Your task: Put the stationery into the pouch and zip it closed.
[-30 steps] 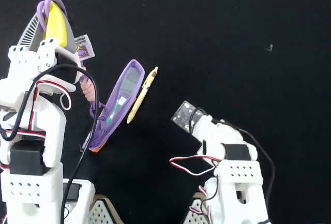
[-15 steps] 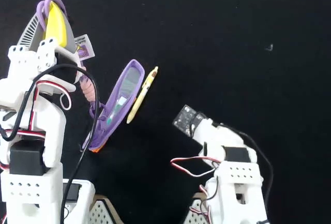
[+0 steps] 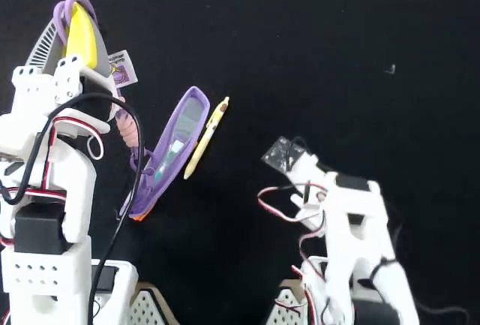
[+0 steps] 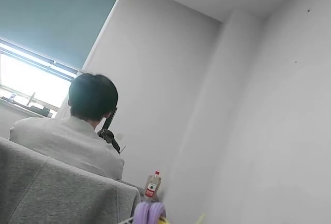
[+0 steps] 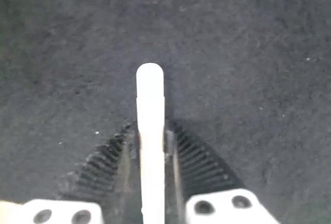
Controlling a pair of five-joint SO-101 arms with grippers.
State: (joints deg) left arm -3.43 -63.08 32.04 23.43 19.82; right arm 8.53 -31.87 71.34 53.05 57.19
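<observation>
The purple pouch (image 3: 169, 152) lies on the black table (image 3: 337, 55) left of middle, long and narrow, set on a slant with its far end leaning toward the right arm's side. Through a clear strip along its top something teal shows inside. A yellow pen (image 3: 206, 137) lies outside it, just beside its far half on the side toward the right arm, and runs nearly parallel to it. On the pouch's other side a pink thing (image 3: 129, 131) lies close by, partly hidden behind a black cable, and I cannot tell what it is. A small printed card (image 3: 120, 70) lies farther back, close to the left arm. The left arm (image 3: 45, 190) stands tall at the table's left edge. Its purple and yellow left end effector (image 3: 75, 10) is raised near the far left corner, well apart from the pouch and the pen, and it is clenched. The right arm (image 3: 349, 212) stands at the near edge, right of the pouch and apart from it. The right end effector (image 5: 150, 94) hangs over bare black cloth and is still closing: its dark ribbed fingers (image 5: 194, 157) are drawn in close to a narrow white round-tipped strip (image 5: 150, 131) between them. I cannot tell whether the strip is part of the end effector.
</observation>
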